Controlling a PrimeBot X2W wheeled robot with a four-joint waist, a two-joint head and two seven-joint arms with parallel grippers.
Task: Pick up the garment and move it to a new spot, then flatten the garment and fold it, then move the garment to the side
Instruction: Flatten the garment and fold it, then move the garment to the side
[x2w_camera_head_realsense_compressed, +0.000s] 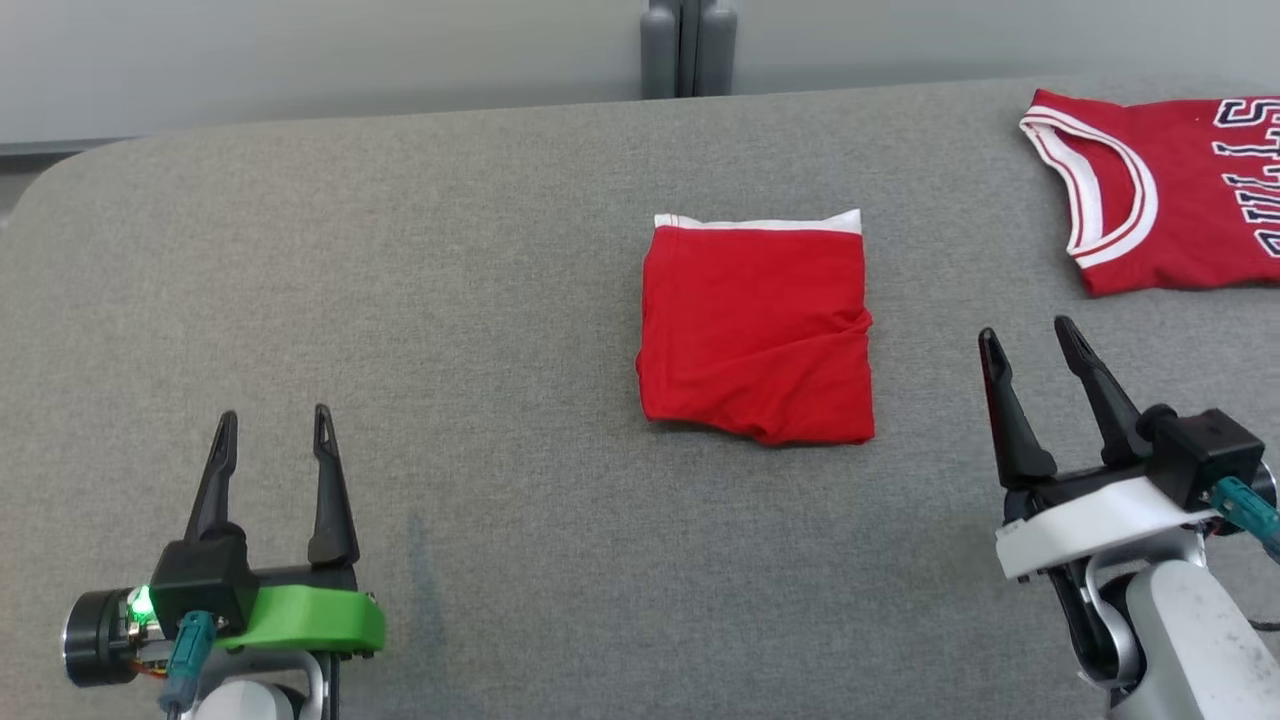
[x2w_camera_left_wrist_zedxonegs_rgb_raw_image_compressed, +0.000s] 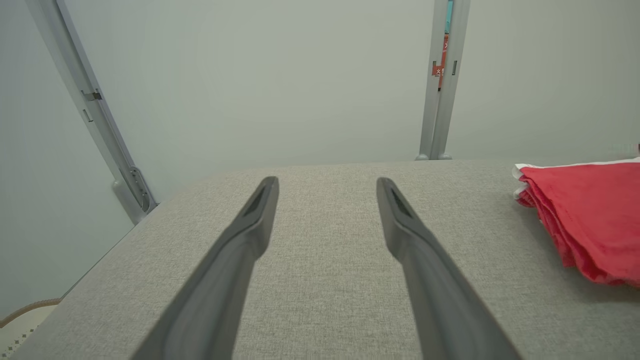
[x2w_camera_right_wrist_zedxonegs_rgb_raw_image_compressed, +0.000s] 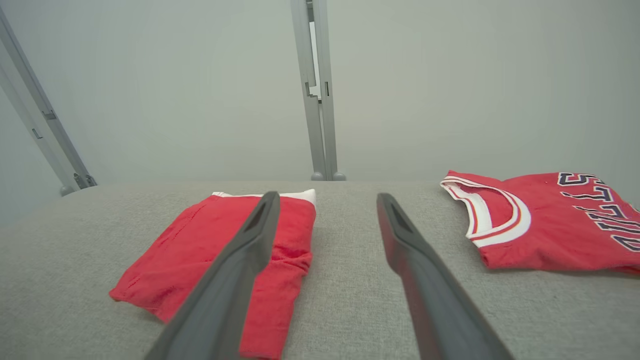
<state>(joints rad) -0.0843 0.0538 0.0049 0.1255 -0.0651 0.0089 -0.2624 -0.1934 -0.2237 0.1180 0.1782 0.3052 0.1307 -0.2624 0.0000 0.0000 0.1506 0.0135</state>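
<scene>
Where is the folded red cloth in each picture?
Head view: the folded red garment lies in the middle, on the grey table.
Left wrist view: the garment is at the right edge, cut off.
Right wrist view: the garment is left of centre, partly behind a dark finger.
Shared landmark: the grey post behind the table.

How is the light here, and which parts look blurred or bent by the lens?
Head view: soft even light, thin shadow under the folded red garment. Left wrist view: left end effector blurs toward the bottom edge; the wall rail leans from lens distortion. Right wrist view: right end effector blurs likewise; the red jersey is sharp.
</scene>
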